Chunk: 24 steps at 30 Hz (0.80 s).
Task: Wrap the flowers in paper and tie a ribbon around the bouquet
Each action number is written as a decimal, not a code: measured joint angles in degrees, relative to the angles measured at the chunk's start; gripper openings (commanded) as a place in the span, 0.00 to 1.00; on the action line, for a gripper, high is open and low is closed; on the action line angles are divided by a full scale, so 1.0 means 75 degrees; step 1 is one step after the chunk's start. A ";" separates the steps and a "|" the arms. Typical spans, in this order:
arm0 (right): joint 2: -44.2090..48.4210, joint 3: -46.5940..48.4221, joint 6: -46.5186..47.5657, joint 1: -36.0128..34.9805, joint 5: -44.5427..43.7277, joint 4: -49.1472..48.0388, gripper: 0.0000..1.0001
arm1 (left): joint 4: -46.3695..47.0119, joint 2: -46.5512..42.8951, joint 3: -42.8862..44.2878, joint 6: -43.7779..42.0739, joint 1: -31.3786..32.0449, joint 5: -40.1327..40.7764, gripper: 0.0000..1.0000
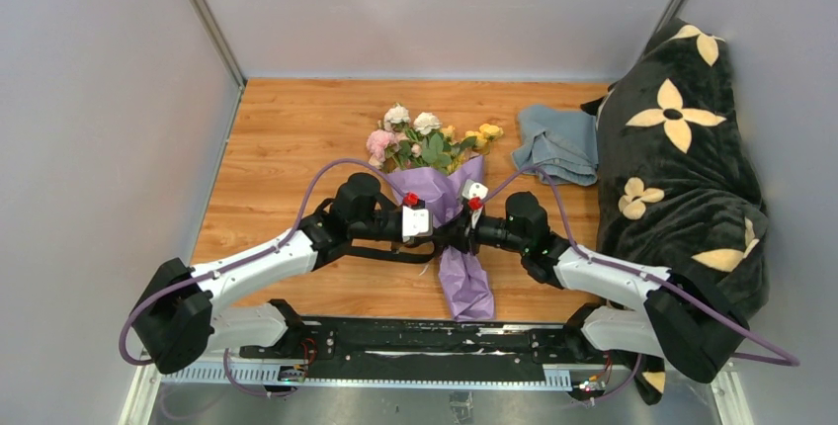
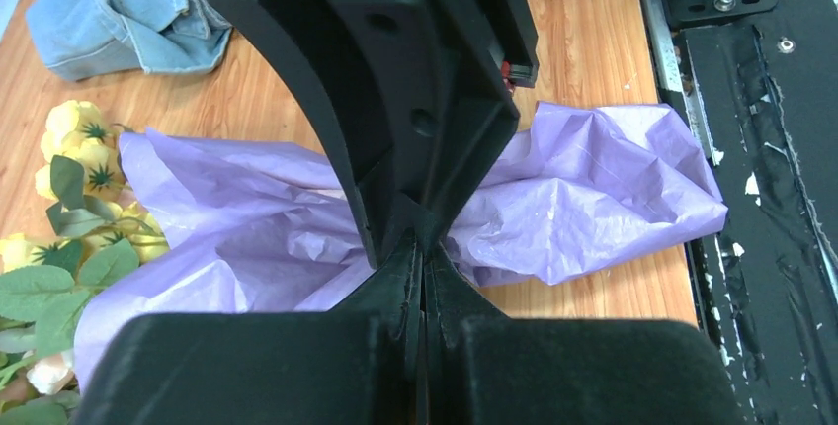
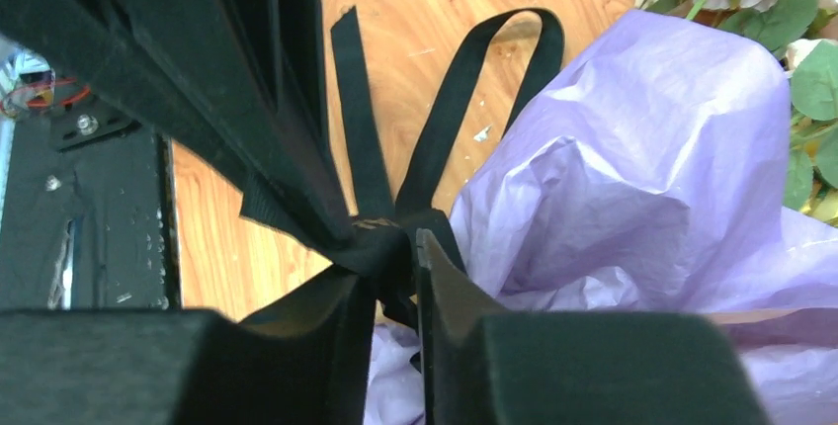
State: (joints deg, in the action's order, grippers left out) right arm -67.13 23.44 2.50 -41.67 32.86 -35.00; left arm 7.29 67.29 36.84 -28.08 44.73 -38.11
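Centrally, left tool (image 2: 422, 259) pressed together, right tool (image 3: 400, 247) clamped on ribbon (image 3: 358, 99); table (image 1: 287, 128) edges well away

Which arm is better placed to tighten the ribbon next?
Right, likely: the right gripper holds the knot of the ribbon against the paper. The left gripper is shut, and its view shows no ribbon.

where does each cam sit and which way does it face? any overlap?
Top external: above and behind the bases, looking down on the table; left arm and right arm meet at the bouquet.
Left wrist: on the left arm, facing right along its jaws over the paper toward the cloth; right arm's end opposite.
Right wrist: on the right arm, facing left along its jaws at the ribbon; left arm's end opposite.
Shared: all three see the paper; top and left wrist, the cloth.
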 measured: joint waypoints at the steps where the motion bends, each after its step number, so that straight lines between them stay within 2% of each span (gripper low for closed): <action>1: -0.0017 0.0000 -0.0087 -0.0006 -0.0082 -0.0134 0.04 | 0.0012 0.0003 0.0003 0.0041 0.0000 0.0000 0.00; 3: -0.0026 0.0000 -0.0152 -0.0015 -0.0204 -0.0283 0.00 | 0.0029 0.0009 0.0003 0.0122 0.0000 0.0003 0.00; 4: -0.0026 -0.0003 -0.0187 -0.0017 -0.0254 -0.0321 0.00 | 0.0032 0.0015 0.0003 0.0169 -0.0003 0.0009 0.17; 6: -0.0023 -0.0003 -0.0219 -0.0023 -0.0344 -0.0315 0.00 | -0.0023 0.0015 0.0058 0.0356 -0.0003 0.0122 0.62; 7: -0.0015 -0.0003 -0.0216 -0.0023 -0.0393 -0.0286 0.00 | -0.0087 0.0015 0.0122 0.0437 -0.0020 0.0224 0.77; 8: 0.0006 -0.0003 -0.0213 -0.0023 -0.0434 -0.0227 0.00 | -0.0259 0.0015 0.0248 0.0516 -0.0058 0.0329 0.88; 9: 0.0035 -0.0003 -0.0213 -0.0023 -0.0452 -0.0149 0.00 | -0.0460 0.0017 0.0388 0.0580 -0.0111 0.0440 0.93; 11: 0.0093 -0.0003 -0.0192 -0.0023 -0.0478 0.0017 0.00 | -0.1105 0.0023 0.0883 0.0944 -0.0495 0.0714 0.93; 14: 0.0105 0.0000 -0.0175 -0.0023 -0.0481 0.0175 0.00 | -0.2142 0.0154 0.1816 0.1577 -0.1711 0.1142 0.72; 15: 0.0105 0.0000 -0.0169 -0.0023 -0.0481 0.0219 0.00 | -0.2404 0.0254 0.2052 0.1693 -0.2069 0.1294 0.56; 16: 0.0105 0.0000 -0.0157 -0.0023 -0.0475 0.0277 0.00 | -0.2967 0.0525 0.2567 0.1868 -0.2690 0.1545 0.49; 18: 0.0096 0.0020 -0.0125 -0.0023 -0.0463 0.0356 0.00 | -0.3899 0.1247 0.3585 0.1929 -0.3587 0.1894 0.44; 20: 0.0064 0.0073 -0.0055 -0.0023 -0.0437 0.0478 0.00 | -0.5015 0.2308 0.4896 0.1719 -0.4176 0.2203 0.48; 21: 0.0041 0.0128 0.0000 -0.0023 -0.0423 0.0571 0.00 | -0.5619 0.2952 0.5645 0.1562 -0.4345 0.2375 0.54; 22: 0.0017 0.0175 0.0035 -0.0023 -0.0411 0.0641 0.00 | -0.5954 0.3337 0.6067 0.1475 -0.4398 0.2457 0.65; 24: 0.0003 0.0245 0.0105 -0.0023 -0.0379 0.0746 0.00 | -0.6376 0.3981 0.6510 0.1381 -0.4371 0.2535 0.76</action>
State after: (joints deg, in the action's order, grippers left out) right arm -67.11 25.28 3.29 -41.85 30.02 -29.41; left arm -40.53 97.14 85.67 -17.72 11.94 -19.09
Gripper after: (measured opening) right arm 0.007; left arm 0.618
